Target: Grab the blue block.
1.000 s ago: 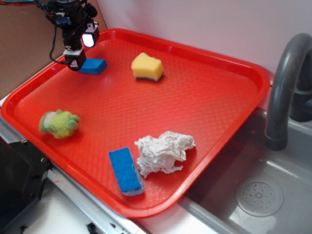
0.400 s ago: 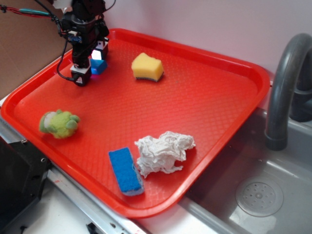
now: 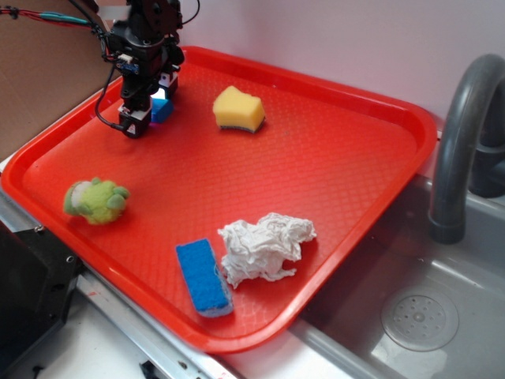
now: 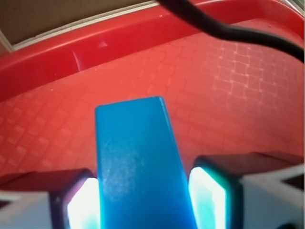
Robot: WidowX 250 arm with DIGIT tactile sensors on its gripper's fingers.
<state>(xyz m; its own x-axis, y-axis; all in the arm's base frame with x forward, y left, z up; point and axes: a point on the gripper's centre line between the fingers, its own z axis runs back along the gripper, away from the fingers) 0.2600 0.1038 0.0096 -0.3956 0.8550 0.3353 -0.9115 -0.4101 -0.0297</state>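
- The blue block [image 4: 143, 167] lies flat on the red tray [image 3: 331, 158], near its far-left corner, lengthwise between the 2 fingers [image 4: 209, 191].
- The gripper [image 3: 148, 110] is down over the block; its jaws stand open, 1 pad just beside each long side, with a thin gap on the right and none clearly visible on the left.
- To do the step well: close straight in, evenly, so neither pad shoves the block sideways.
- The faces look smooth, so a firm squeeze seems wise before lifting.
- The yellow sponge [image 3: 238, 108] sits well apart and should not interfere.
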